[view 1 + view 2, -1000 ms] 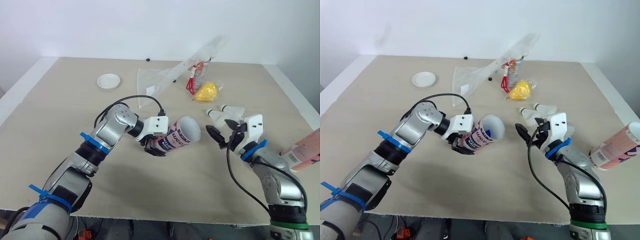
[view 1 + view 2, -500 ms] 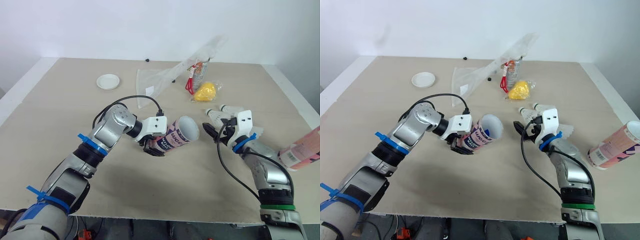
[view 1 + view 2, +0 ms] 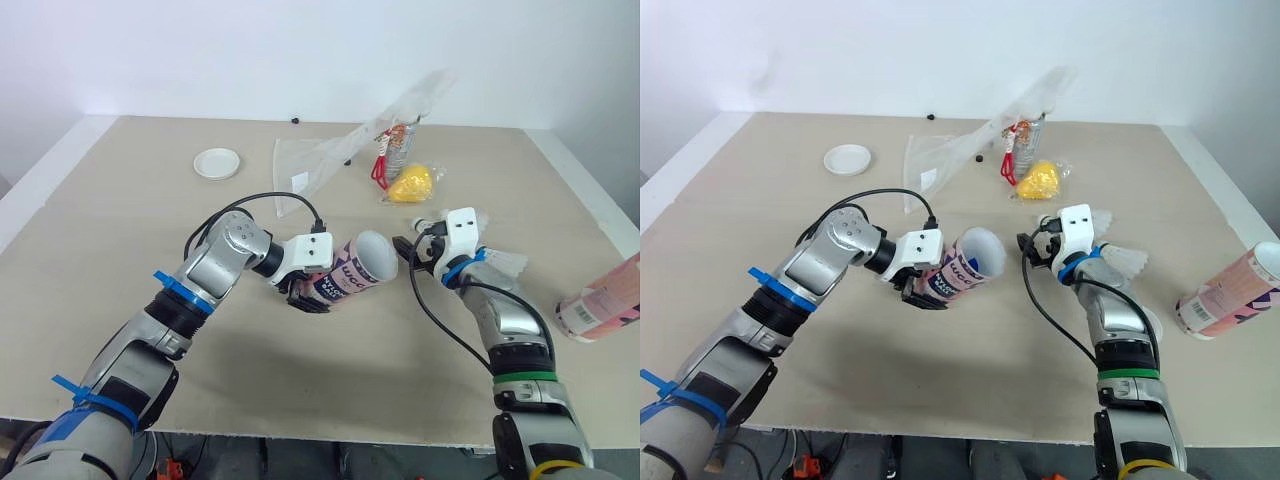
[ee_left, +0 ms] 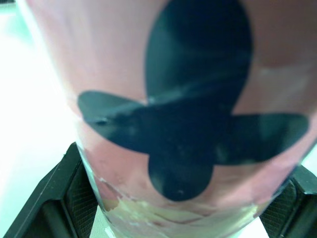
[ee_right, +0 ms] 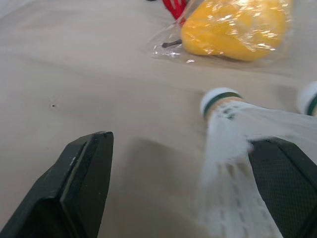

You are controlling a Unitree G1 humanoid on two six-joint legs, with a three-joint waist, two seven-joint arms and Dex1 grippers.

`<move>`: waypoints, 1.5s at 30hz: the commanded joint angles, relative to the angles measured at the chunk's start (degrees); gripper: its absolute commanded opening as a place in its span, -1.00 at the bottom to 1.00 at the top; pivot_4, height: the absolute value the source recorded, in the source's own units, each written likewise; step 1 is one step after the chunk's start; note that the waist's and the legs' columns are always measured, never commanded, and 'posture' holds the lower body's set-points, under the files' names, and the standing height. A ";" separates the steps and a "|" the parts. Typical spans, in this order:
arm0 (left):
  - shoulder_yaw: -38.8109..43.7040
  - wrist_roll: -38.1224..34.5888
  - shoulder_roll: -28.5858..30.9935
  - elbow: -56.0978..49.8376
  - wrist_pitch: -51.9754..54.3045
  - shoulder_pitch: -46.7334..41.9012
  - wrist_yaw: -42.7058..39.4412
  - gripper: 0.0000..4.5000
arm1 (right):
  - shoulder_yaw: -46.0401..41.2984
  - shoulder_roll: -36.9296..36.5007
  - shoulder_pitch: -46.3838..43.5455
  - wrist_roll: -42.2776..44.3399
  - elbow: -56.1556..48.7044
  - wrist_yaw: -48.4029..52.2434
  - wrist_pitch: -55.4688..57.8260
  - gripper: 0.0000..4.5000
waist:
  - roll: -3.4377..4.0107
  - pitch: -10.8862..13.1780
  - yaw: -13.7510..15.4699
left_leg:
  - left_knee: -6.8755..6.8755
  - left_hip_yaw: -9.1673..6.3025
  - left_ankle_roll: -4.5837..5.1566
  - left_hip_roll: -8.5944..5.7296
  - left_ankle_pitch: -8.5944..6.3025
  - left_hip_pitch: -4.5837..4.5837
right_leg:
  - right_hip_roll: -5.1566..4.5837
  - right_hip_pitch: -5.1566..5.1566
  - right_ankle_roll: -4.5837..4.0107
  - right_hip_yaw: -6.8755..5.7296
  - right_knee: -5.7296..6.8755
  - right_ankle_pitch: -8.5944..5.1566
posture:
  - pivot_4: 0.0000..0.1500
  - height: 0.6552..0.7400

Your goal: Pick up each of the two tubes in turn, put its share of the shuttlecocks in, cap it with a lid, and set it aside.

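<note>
The left gripper (image 3: 305, 291) was clamped on the pink tube (image 3: 356, 267), tilted, its open mouth facing the right gripper (image 3: 412, 250); contents could not be determined. The right gripper's fingers (image 5: 88, 184) stood wide apart, gripping nothing, with a shuttlecock (image 5: 225, 130) lying between them. The second tube (image 3: 1225, 295) lay well apart from it.

Pink tube (image 3: 350, 274) (black clover-like print)
</note>
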 commanded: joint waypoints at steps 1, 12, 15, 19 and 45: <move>0.21 -0.17 0.29 -0.85 0.57 0.35 0.26 0.74 | -0.15 0.36 -2.86 -1.30 0.97 -1.46 -1.74 1.00 | 0.00 0.00 0.00 | 0.00 0.00 0.00 0.00 0.00 0.00 | 0.00 0.00 0.00 0.00 0.00 0.00 | 1.00 1.00; 0.16 -0.22 0.80 -0.75 0.78 0.54 1.00 0.73 | -0.06 1.41 -4.64 -3.32 3.26 -2.55 -3.91 -0.99 | 0.00 0.00 -0.04 | 0.00 -0.01 0.00 0.00 0.00 0.00 | 0.01 -0.02 -0.01 0.01 0.06 -0.01 | 1.00 1.00; 0.13 -0.17 0.92 -0.61 0.65 0.57 1.07 0.73 | 0.17 1.79 -4.64 -3.30 2.50 -2.08 -4.14 -0.99 | 0.00 0.00 -0.05 | 0.00 0.00 0.00 0.00 0.00 0.02 | 0.01 -0.02 0.00 0.01 0.07 -0.01 | 1.00 1.00; 0.27 -0.07 0.96 0.34 0.25 0.20 1.21 0.73 | 0.79 1.53 -3.49 -3.36 -0.74 -0.84 -3.86 -0.99 | 0.01 0.00 -0.06 | 0.00 0.00 -0.01 0.00 0.00 0.02 | 0.01 -0.02 -0.01 0.01 0.08 -0.01 | 1.00 1.00; 0.00 -2.19 -1.96 4.68 1.92 -2.29 -2.39 0.73 | 10.02 -32.72 -4.50 0.84 -38.13 48.49 -20.70 -0.99 | 0.21 0.16 0.20 | 0.03 0.12 -0.01 -0.07 -0.01 0.09 | -0.15 -0.03 0.04 0.02 0.12 -0.25 | 1.00 1.00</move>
